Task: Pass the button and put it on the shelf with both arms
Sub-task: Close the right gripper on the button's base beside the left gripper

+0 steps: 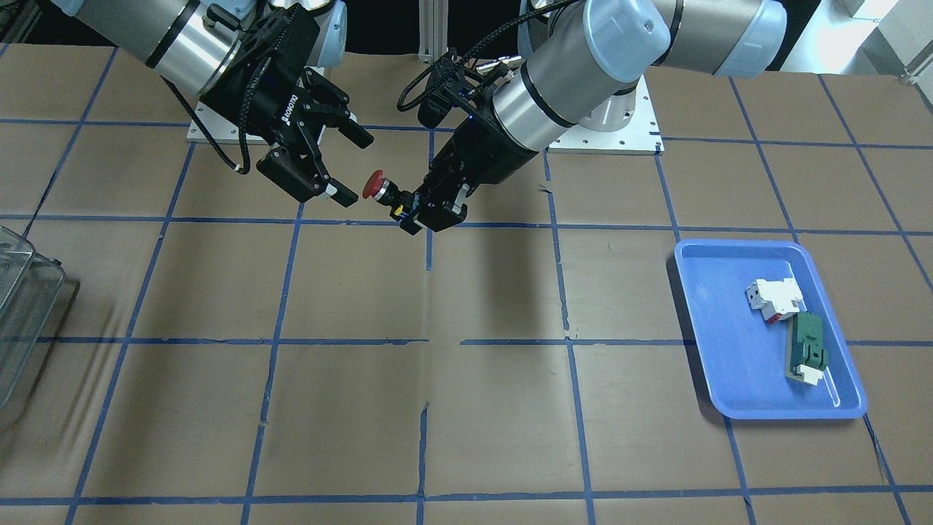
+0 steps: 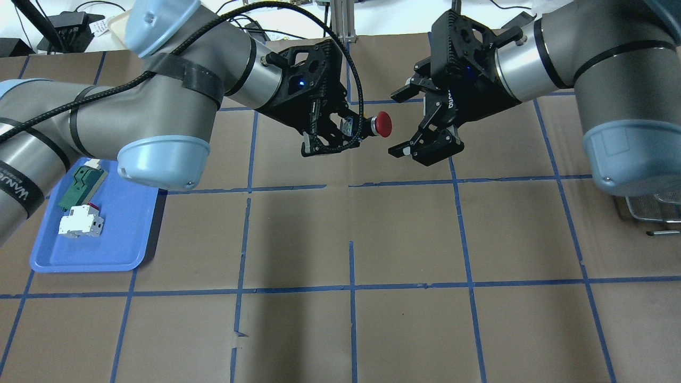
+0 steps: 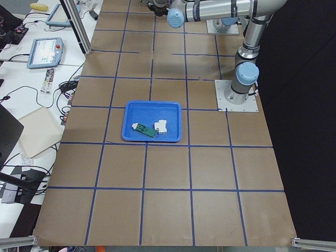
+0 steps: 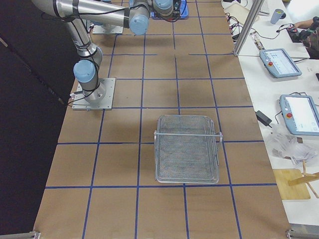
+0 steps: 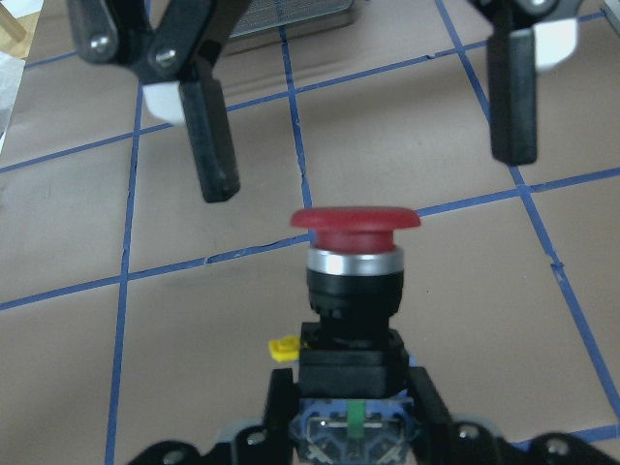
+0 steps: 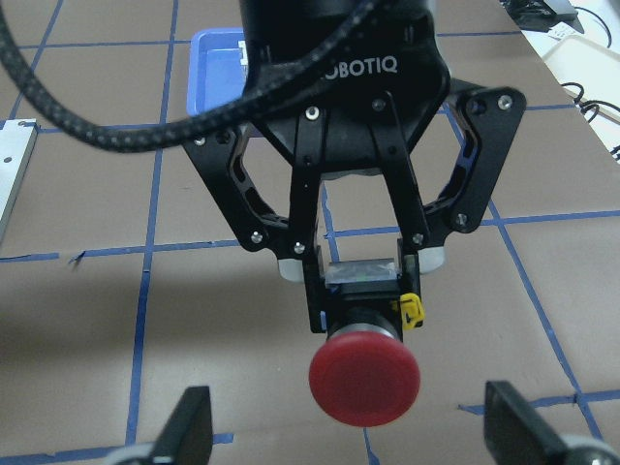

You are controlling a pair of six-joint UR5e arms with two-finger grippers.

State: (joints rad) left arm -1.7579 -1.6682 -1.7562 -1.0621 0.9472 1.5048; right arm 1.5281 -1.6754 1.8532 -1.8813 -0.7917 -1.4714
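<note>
Overhead exterior shows blue tray (image 2: pixel 122 234) and wire basket (image 2: pixel 650 205) well apart from button (image 2: pixel 381 124).

Mid-table: button (image 2: pixel 382 124) btwn left gripper (image 2: pixel 351 127) & right gripper (image 2: pixel 398 123). Tray (image 2: pixel 122 229) w/ blocks (image 2: pixel 80 223) far left; basket (image 4: pixel 187 149) far right.

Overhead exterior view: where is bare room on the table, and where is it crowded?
The table is bare across its middle, between the blue tray and the wire basket. It is crowded at the view's top middle, where the left gripper holds the button facing the open right gripper.
</note>
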